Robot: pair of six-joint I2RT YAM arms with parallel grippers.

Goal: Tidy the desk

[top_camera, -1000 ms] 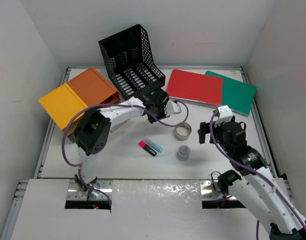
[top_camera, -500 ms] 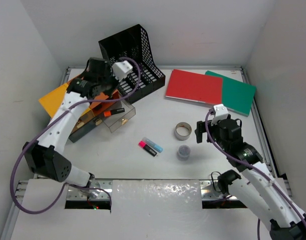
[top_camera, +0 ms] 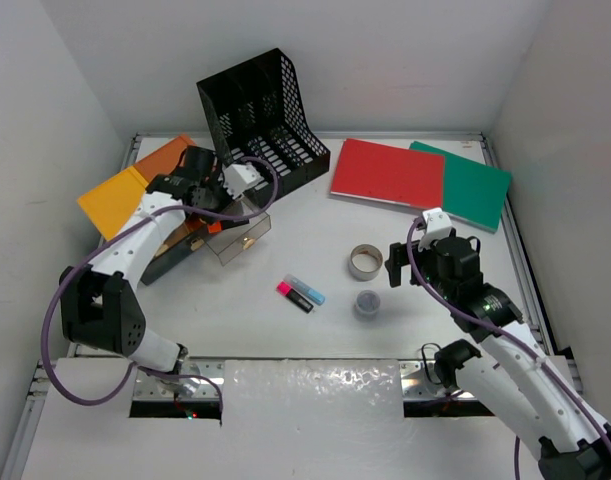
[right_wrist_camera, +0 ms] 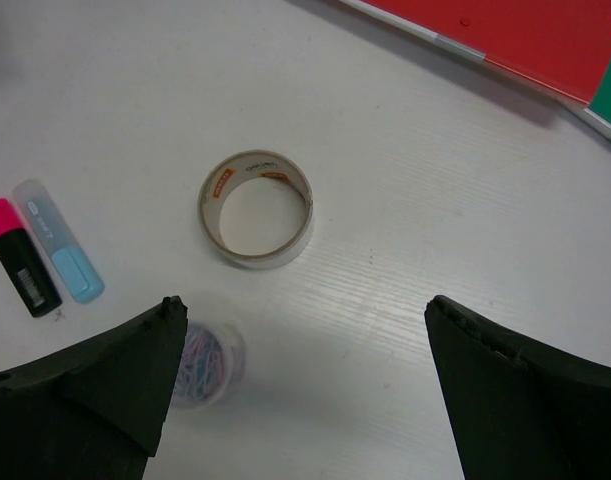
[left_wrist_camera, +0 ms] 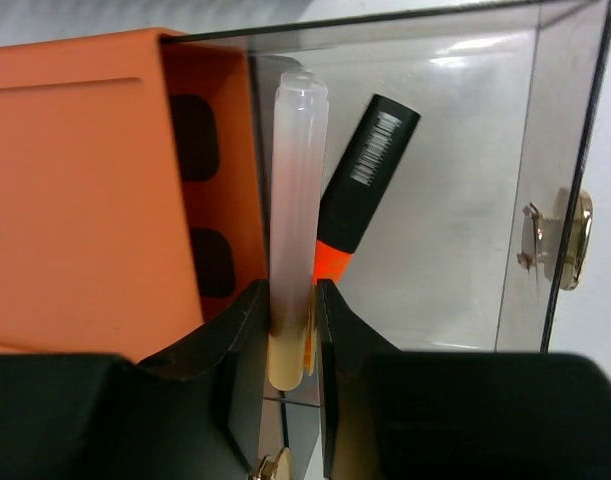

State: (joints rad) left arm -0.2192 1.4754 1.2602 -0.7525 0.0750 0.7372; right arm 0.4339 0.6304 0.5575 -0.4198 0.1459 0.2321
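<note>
The white desk (top_camera: 285, 335) carries everything. My left gripper (top_camera: 211, 205) is shut on a yellow highlighter (left_wrist_camera: 297, 200) with a clear cap and holds it over the open smoky drawer (left_wrist_camera: 465, 200) of the orange box (top_camera: 125, 195). The left wrist view shows the jaws (left_wrist_camera: 290, 300) pinching the highlighter's yellow end. An orange highlighter (left_wrist_camera: 360, 190) lies in the drawer. My right gripper (top_camera: 395, 262) is open and empty above the desk (right_wrist_camera: 415, 200), just right of a tape roll (right_wrist_camera: 255, 257) and a jar of paper clips (right_wrist_camera: 207, 362).
A pink highlighter (top_camera: 294, 295) and a blue one (top_camera: 310, 290) lie side by side mid-desk, left of the tape roll (top_camera: 353, 266) and jar (top_camera: 366, 303). A black mesh file rack (top_camera: 265, 115) stands at the back. Red (top_camera: 390, 172) and green (top_camera: 475, 185) folders lie back right.
My left arm swung from the desk's middle over to the orange box and is now held up over the open drawer. My right gripper has drifted slightly left.
</note>
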